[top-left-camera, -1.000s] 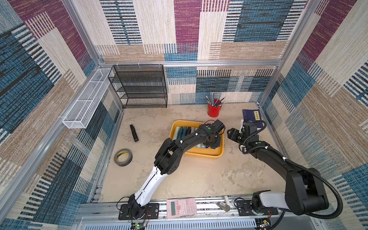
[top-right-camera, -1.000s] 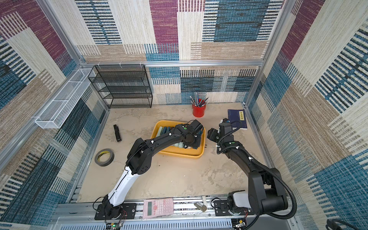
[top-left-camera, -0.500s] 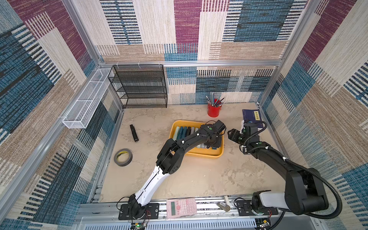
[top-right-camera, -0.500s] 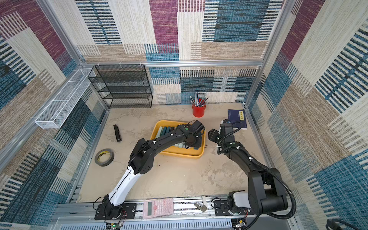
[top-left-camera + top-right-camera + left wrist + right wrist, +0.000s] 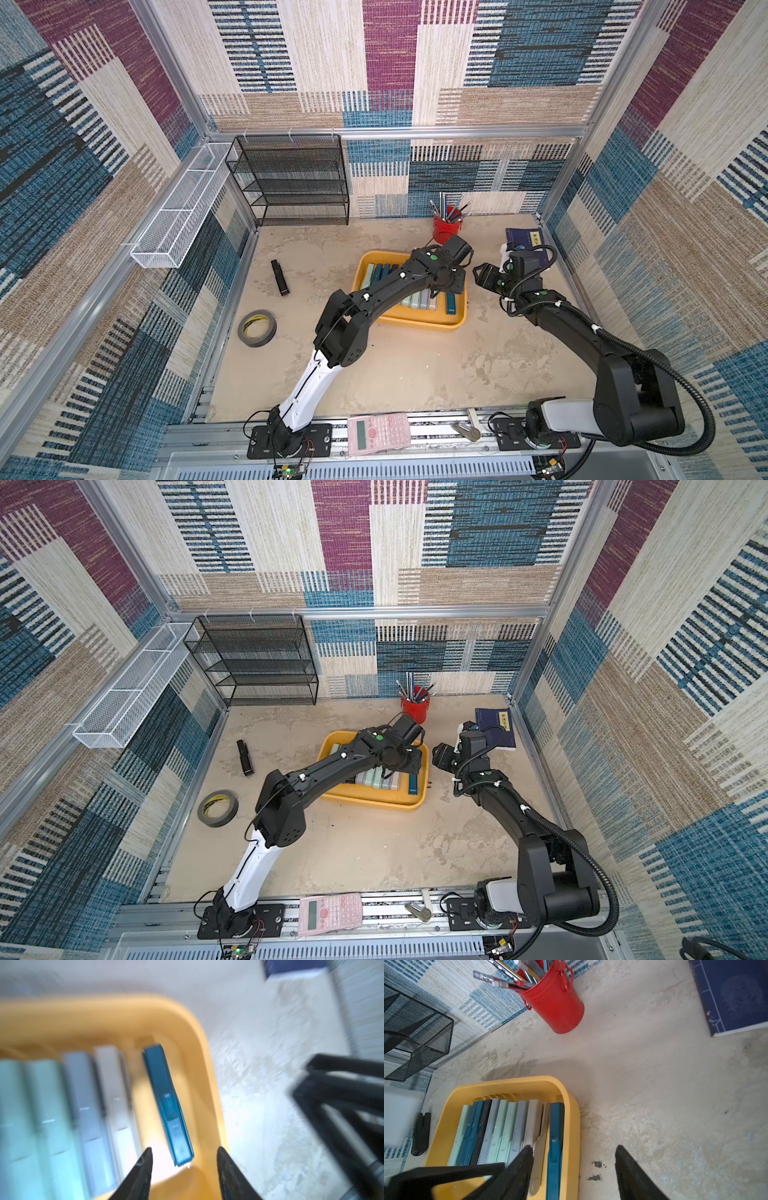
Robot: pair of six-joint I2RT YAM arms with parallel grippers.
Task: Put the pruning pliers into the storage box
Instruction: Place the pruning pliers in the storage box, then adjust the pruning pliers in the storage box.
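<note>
Now that your left gripper (image 5: pixel 184 1148) has spread its jaws wider than a second ago, the teal pruning pliers (image 5: pixel 166 1103) lie free just ahead of them inside the storage box (image 5: pixel 197 1043). Your right gripper (image 5: pixel 573 1147) hovers wide and empty beside the box. The writing on the book (image 5: pixel 517 239) is unreadable.

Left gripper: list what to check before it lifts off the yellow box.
1. Left gripper jaws apart: ok.
2. Teal blue pliers free of its fingers, inside the storage box: ok.
3. Those pliers lying flat: not ok, they stand on edge.
4. Right gripper open, empty, beside the box: ok.
5. All pliers boxed: not ok, a black pair lies on the table.
</note>
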